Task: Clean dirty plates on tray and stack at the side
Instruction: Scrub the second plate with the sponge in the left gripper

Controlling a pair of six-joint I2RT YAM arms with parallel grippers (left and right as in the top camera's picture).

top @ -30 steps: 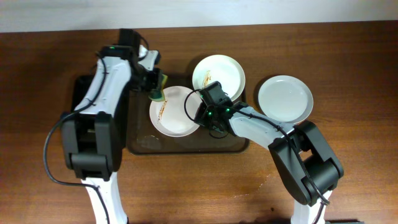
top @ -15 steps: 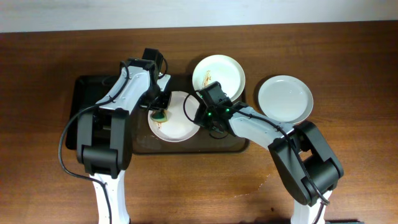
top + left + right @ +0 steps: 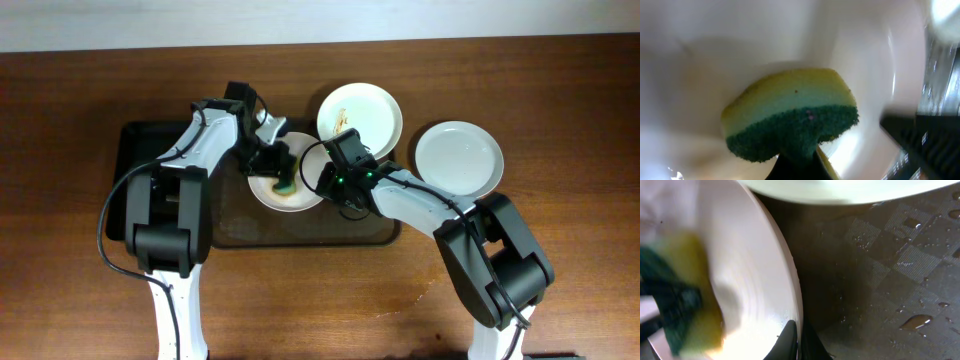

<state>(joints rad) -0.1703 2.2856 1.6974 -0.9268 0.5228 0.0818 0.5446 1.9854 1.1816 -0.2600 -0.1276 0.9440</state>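
A white plate [image 3: 272, 192] is held tilted over the brown tray [image 3: 300, 232]. My right gripper [image 3: 325, 183] is shut on its right rim [image 3: 790, 280]. My left gripper [image 3: 283, 170] is shut on a yellow and green sponge [image 3: 286, 184], pressed against the plate's face; the sponge fills the left wrist view [image 3: 790, 115] and shows blurred in the right wrist view [image 3: 680, 305]. A second plate [image 3: 360, 118] with orange-brown smears sits at the tray's back right. A third, clean plate [image 3: 458, 158] lies on the table to the right of the tray.
A black tray [image 3: 130, 190] lies left of the brown tray, partly under my left arm. The brown tray's floor is wet with water drops [image 3: 920, 320]. A white wall edge runs along the table's far side.
My left gripper has swept the sponge from the plate's upper left across its face to the right. The held plate has shifted and tilted. The smeared plate has moved slightly right.
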